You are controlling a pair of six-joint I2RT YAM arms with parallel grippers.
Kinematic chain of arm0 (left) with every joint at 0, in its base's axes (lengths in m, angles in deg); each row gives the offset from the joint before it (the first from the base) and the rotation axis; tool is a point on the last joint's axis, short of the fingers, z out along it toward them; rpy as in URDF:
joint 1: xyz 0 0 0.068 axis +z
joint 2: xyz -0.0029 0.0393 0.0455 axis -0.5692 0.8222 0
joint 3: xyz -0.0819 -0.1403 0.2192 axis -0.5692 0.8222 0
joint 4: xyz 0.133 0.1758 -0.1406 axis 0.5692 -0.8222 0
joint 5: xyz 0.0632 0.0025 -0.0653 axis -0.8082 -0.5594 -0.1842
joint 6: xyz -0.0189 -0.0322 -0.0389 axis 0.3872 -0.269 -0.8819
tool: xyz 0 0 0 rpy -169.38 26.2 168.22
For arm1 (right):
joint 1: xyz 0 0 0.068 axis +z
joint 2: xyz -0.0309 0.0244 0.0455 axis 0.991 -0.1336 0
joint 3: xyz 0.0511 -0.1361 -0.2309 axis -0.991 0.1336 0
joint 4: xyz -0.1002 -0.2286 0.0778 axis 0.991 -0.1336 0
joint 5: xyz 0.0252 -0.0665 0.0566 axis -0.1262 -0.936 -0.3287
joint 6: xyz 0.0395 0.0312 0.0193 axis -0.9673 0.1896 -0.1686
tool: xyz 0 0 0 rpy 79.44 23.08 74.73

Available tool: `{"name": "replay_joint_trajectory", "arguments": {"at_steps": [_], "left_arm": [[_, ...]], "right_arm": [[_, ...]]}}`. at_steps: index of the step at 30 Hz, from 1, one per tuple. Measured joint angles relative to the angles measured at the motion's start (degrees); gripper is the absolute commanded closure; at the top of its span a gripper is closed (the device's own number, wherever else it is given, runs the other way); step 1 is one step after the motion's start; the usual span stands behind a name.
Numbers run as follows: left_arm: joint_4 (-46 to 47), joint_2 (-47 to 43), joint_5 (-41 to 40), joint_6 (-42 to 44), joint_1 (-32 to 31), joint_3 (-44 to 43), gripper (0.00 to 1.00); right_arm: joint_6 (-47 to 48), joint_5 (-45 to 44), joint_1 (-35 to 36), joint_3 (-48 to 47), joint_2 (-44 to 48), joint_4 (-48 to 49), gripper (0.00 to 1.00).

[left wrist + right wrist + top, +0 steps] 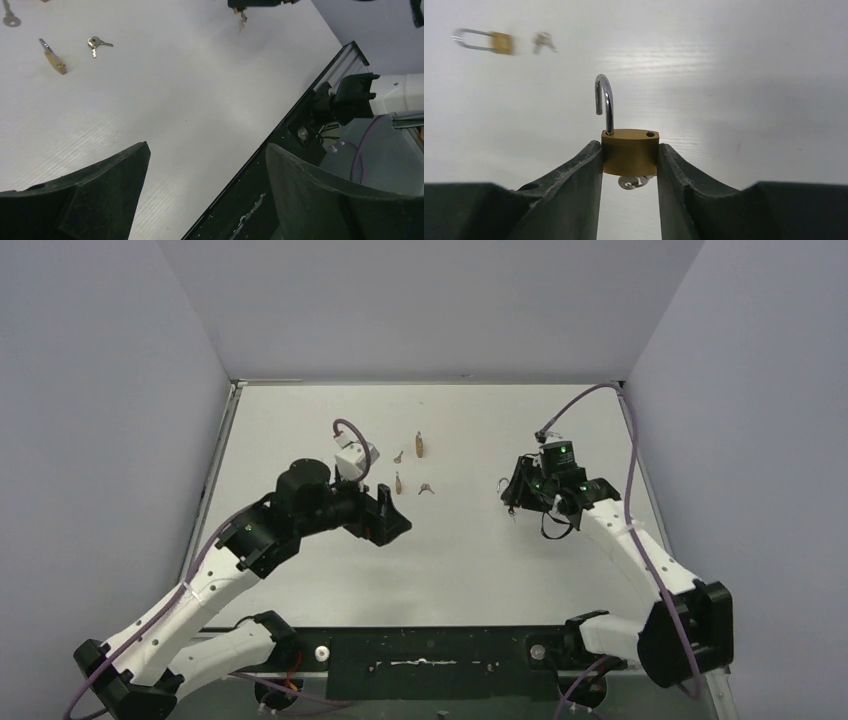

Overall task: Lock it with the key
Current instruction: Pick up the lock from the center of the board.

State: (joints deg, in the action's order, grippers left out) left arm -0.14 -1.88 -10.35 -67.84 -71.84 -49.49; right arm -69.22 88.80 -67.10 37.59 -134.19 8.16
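White table [450, 570] lies below us. Our left gripper [207, 150] hangs with fingers wide apart. Our right gripper [629, 147] clamps the brass padlock [629, 156] over the table's right side, shackle open, with a key [631, 182] showing under its body.

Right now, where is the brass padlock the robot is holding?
The brass padlock is clamped in the right tool, over the table's right side, shackle open, a key under it. Another padlock and keys lie farther off, toward the centre.
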Motion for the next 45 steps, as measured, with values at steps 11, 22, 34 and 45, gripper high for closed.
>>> {"name": "replay_joint_trajectory", "arguments": {"at_steps": [11,22,34,45], "left_arm": [[46.5,1.7,-22.1,-3.6,-17.3,25.7,0.14],[92.3,19.2,-23.9,0.0,-19.0,26.2,0.14],[99.4,22.1,-24.0,-1.5,-19.9,26.1,0.19],[100.8,25.4,-25.8,-1.4,-20.8,26.1,0.19]], "right_arm": [[-21.2,-3.7,17.4,-4.7,11.4,9.4,0.94],[-32.5,-13.9,26.4,-7.1,12.7,11.3,0.93],[-35.2,-15.8,26.6,-7.5,13.2,14.6,0.93],[-37.4,-16.3,26.9,-7.5,15.8,17.1,0.92]]}}
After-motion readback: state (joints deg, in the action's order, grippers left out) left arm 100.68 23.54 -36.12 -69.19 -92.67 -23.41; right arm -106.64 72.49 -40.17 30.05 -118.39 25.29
